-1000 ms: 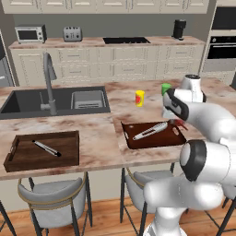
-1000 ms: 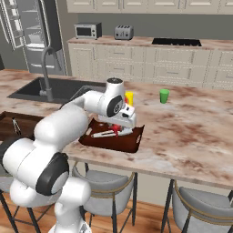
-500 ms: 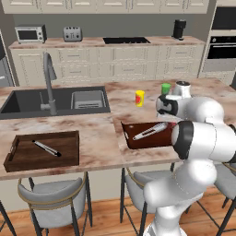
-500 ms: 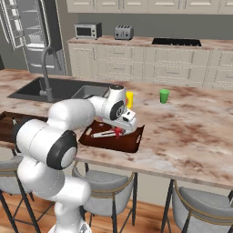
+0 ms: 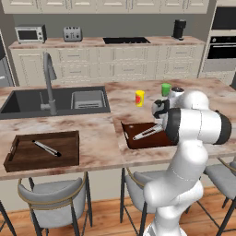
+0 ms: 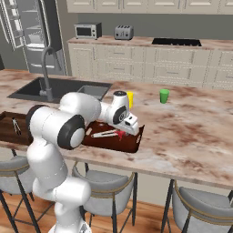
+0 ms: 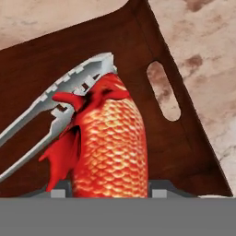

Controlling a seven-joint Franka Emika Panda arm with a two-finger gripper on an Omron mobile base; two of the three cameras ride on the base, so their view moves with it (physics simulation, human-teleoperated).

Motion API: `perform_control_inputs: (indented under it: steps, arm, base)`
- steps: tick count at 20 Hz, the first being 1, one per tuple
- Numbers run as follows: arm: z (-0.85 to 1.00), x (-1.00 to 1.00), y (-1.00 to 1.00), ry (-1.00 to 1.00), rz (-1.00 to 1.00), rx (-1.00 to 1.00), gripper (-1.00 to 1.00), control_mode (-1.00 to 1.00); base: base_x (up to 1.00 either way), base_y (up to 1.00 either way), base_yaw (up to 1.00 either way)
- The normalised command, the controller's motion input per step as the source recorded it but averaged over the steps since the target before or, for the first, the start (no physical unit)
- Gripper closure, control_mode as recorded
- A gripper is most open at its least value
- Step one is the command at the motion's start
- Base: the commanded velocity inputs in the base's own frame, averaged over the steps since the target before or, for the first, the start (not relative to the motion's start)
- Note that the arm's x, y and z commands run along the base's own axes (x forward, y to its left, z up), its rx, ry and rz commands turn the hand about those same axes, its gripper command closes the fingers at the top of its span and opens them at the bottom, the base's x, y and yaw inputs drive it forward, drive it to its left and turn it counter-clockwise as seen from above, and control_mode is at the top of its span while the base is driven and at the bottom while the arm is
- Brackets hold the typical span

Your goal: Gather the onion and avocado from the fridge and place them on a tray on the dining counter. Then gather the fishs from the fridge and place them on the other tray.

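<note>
Gripper (image 6: 129,128) low over the reddish-brown tray (image 6: 133,144), which sits on the marbled dining counter (image 6: 191,132) near its front edge. Hand view: a red-orange scaled fish (image 7: 108,145) runs up from between the two dark fingertips (image 7: 162,188); jaws closed against its sides, so the claw is clamped on the fish. The fish's far end lies over the head of a pair of steel tongs (image 7: 55,110) resting on the tray floor. Whether the fish touches the wood cannot be told. A cut-out handle slot shows in the tray's end rim, just beside the fish.

Left base view: same tray (image 5: 131,139) with the tongs (image 5: 146,132) angled across it, arm bent over its right part. Darker brown tray (image 5: 18,159) well apart to the left on the counter (image 5: 101,138), a slim utensil (image 5: 46,148) inside it. Yellow cup (image 5: 139,97) and green cup (image 5: 166,89) stand behind the reddish tray. Sink (image 5: 27,102) with arched faucet (image 5: 50,83) at the counter's far left
</note>
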Motion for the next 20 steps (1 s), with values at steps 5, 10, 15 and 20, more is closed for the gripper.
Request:
perform_control_inputs:
  steps: [5,10,15,20]
  arm:
    - [-0.38,0.37,-0.08,0.00,-0.07,0.00,1.00,-1.00]
    - [-0.33,0.27,-0.03,0.00,-0.05,0.00,1.00,-1.00]
    - [-0.31,-0.03,0.08,-0.02,-0.01,0.00,-1.00,-1.00]
    - [-0.15,-0.25,0.16,-0.08,-0.02,0.00,-1.00,-1.00]
  base:
    - [0.00,0.00,0.00]
    - [0.00,0.00,0.00]
    - [0.00,0.00,0.00]
    - [0.00,0.00,0.00]
